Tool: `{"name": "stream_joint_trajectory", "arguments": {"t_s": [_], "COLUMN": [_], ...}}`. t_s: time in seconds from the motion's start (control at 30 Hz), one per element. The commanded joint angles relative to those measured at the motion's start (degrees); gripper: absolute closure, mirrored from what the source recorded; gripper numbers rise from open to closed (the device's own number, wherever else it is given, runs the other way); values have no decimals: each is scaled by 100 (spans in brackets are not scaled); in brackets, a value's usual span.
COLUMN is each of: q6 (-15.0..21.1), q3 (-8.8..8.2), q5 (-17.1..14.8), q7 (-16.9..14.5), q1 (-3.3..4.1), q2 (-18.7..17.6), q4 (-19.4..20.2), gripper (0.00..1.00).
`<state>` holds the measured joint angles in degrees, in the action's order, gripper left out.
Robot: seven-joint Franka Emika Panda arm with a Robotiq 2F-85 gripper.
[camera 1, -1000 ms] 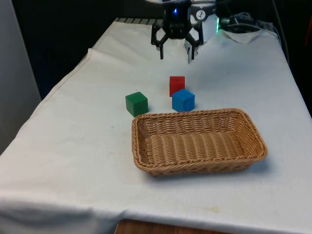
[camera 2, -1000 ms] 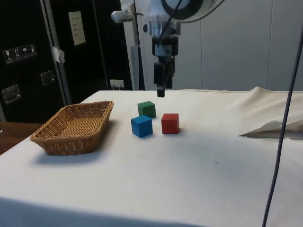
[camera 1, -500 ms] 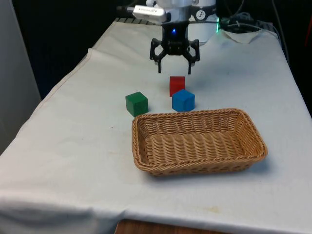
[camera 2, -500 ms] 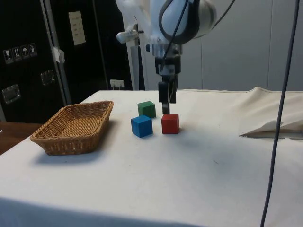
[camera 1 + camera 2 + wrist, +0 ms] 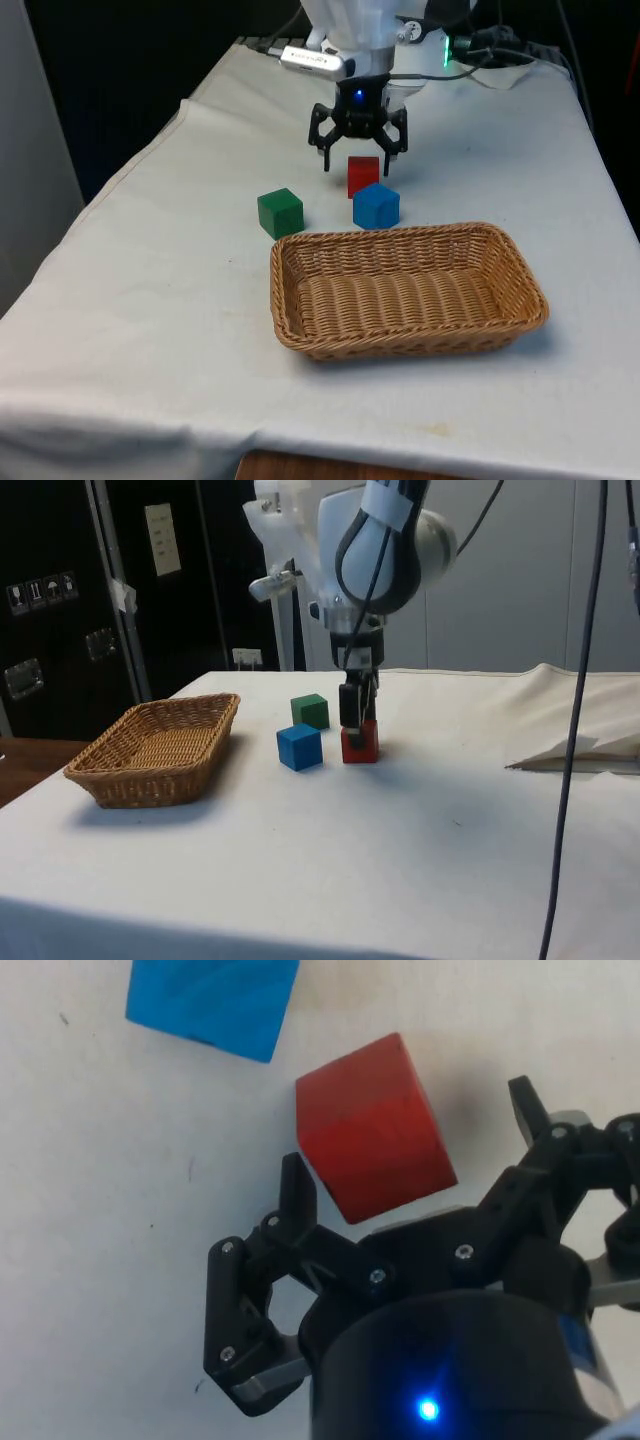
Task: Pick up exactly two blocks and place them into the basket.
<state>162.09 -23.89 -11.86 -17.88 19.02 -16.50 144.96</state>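
Front view, nearest first: the woven wicker basket (image 5: 407, 290) sits on the white-clothed table (image 5: 150, 330) with nothing in it. Just beyond its far rim stand the green wooden cube (image 5: 280, 213) and the blue wooden cube (image 5: 376, 205), with the red wooden cube (image 5: 363, 173) just behind the blue one. The black two-finger hand (image 5: 357, 165) has dropped from well above a second ago and now straddles the red cube, fingers (image 5: 297, 1192) apart on either side, not yet closed.
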Motion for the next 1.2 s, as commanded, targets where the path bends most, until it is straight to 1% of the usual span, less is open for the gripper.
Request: {"name": "stream_joint_trajectory", "arguments": {"t_s": [0.0, 0.07, 0.1, 0.13, 0.3, 0.33, 0.37, 0.4, 0.43, 0.5, 0.6, 0.63, 0.7, 0.73, 0.77, 0.9, 0.97, 1.0, 1.03, 1.17], "q6": [46, 74, 23, 80, 63, 57, 52, 23, 52, 46, 46, 40, 40, 23, 40, 34, -63, 17, -86, -218], "q3": [86, 80, 0, 80, 69, 69, 69, 6, 69, 69, 69, 69, 69, 6, 63, 57, -63, -34, -103, -241], "q5": [-109, -97, -6, -97, -80, -80, -80, -6, -80, -74, -74, -74, -74, -6, -74, -63, 34, -6, 52, 92], "q7": [-80, -69, 0, -63, -52, -46, -46, 0, -46, -46, -46, -46, -46, 0, -46, -40, -46, -11, -57, -115], "q1": [-57, -52, 0, -46, -40, -40, -40, 0, -40, -40, -40, -40, -40, 0, -40, -34, -29, -6, -17, 17], "q2": [46, 11, -23, 6, -17, -17, -17, -40, -17, -17, -17, -17, -17, -34, -17, -11, 120, 6, 160, 309], "q4": [17, 17, 0, 11, 6, 6, 6, 0, 6, 6, 6, 6, 6, 0, 6, 6, 17, -11, 23, 6], "gripper": [0, 0, 0, 0, 0, 16, 26, 38, 38, 62, 94, 100, 100, 99, 99, 99, 99, 99, 99, 99]}}
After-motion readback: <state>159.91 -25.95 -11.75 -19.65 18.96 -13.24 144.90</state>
